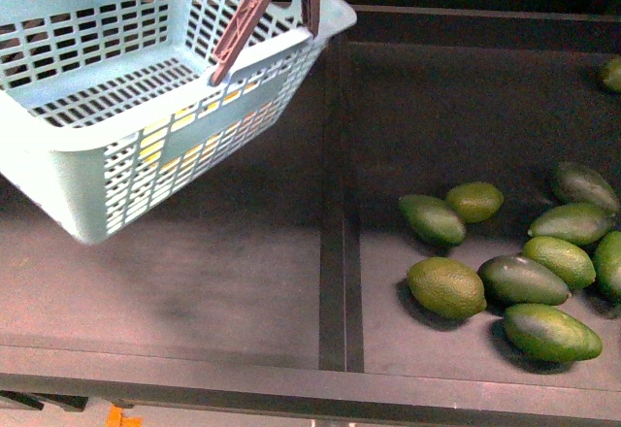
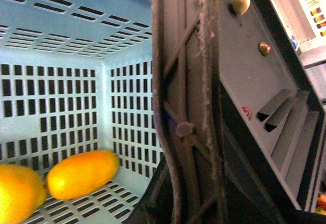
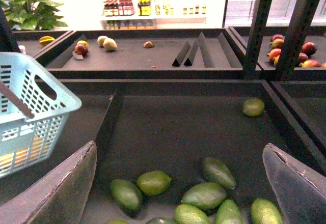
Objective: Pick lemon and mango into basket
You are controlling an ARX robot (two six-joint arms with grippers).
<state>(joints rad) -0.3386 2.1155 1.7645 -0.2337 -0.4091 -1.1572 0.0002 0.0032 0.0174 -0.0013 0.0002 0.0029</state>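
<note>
The turquoise basket (image 1: 58, 170) hangs tilted above the left compartment, held by its brown-grey handles (image 1: 247, 19). My left gripper (image 2: 178, 203) is shut on the handle (image 2: 183, 107); it is out of the front view. In the left wrist view two fruits lie on the basket's floor (image 2: 102, 206): an orange-yellow oval mango (image 2: 81, 173) and, cut by the frame edge, a yellower fruit (image 2: 18, 196) that looks like the lemon. Yellow shows through the slots in the front view (image 1: 155, 146). My right gripper (image 3: 178, 188) is open and empty above the green fruits, to the right of the basket (image 3: 30, 117).
Several green oval fruits (image 1: 446, 286) lie in the right compartment, one apart at the back (image 3: 253, 107). A dark divider (image 1: 340, 204) separates the two compartments. A raised front rim (image 1: 310, 374) edges the shelf. Farther bins hold other fruits (image 3: 109, 44).
</note>
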